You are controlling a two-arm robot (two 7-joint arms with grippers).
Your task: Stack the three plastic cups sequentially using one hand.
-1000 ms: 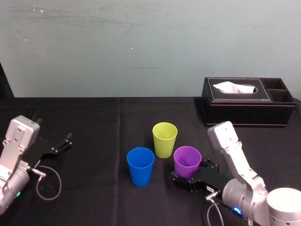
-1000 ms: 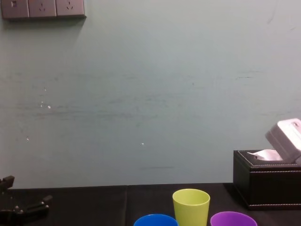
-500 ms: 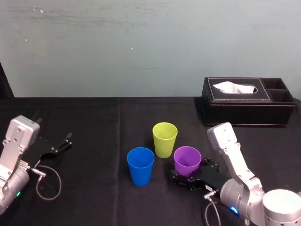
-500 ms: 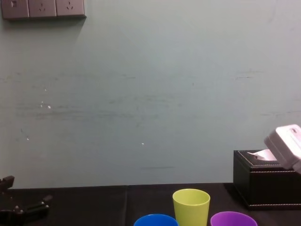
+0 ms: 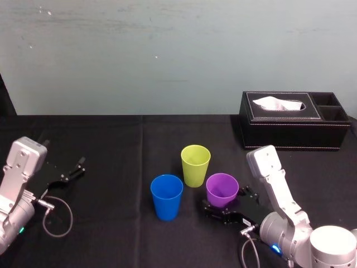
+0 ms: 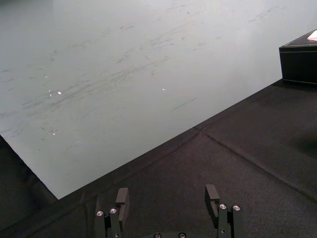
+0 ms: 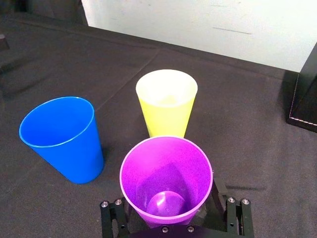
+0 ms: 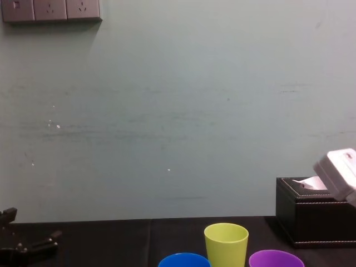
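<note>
Three plastic cups stand upright and apart on the black cloth. The yellow-green cup [image 5: 195, 165] [image 7: 166, 101] [image 8: 226, 242] is farthest back, and the blue cup [image 5: 166, 196] [image 7: 62, 136] is at the front left. At the front right is the purple cup [image 5: 222, 190] [image 7: 166, 183]. My right gripper [image 5: 226, 204] [image 7: 172, 219] is low at the purple cup's base and open. One finger [image 7: 112, 214] stands on each side, with small gaps to the cup wall. My left gripper [image 5: 72, 170] [image 6: 167, 198] rests open at the far left.
A black leather tissue box [image 5: 293, 120] [image 8: 314, 219] stands at the back right, behind my right arm. A grey cable [image 5: 56, 215] loops on the cloth by my left arm. The wall rises behind the table's far edge.
My right gripper has crept a little farther around the purple cup, and its wrist has dipped slightly. The cups and the left arm have not moved.
</note>
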